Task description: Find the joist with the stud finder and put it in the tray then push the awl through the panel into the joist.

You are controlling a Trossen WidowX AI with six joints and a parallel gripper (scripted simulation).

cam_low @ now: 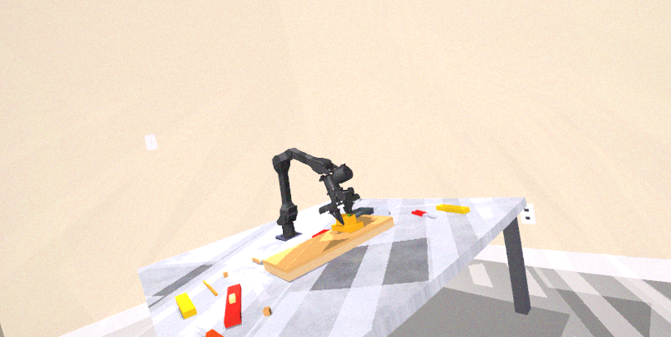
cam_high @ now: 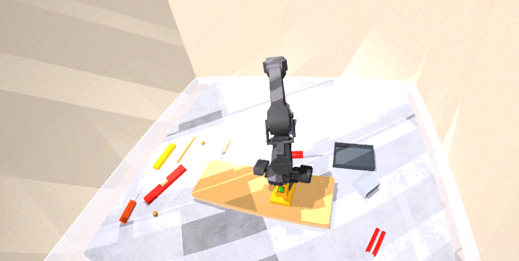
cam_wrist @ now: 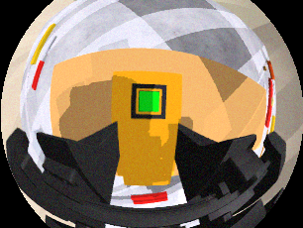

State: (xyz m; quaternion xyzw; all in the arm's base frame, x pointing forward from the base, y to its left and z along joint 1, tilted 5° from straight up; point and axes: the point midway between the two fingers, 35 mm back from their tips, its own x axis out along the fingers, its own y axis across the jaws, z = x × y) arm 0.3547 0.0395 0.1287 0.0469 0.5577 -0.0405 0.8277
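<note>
One gripper is seen, clamped on the finder; the jaws are pressed to its two long sides, as shown in the wrist view, w/ the finder running lengthwise between the dark fingers. The finder's base is laid flat on the panel. A small square window on the finder's top, just ahead of the fingertips, is lit green.

The gripper is pointed down at the panel, approx. upright w/ a slight tilt in the exterior view. The finder is placed right of the panel's middle in the top view, nearer its near long edge.

Beyond the panel's far edge, left of the arm, the awl is laid on the table: tan handle, short thin shaft pointing toward the panel. The tray is set well apart from the gripper, to its right & further back; nothing can be made out inside it. A pale grey block is placed just off the panel's right end.

To the gripper's left, off the panel: a red bar, a yellow bar, an orange tool, thin sticks & small pegs, scattered. Two red strips are laid at the near right, far from the gripper.
</note>
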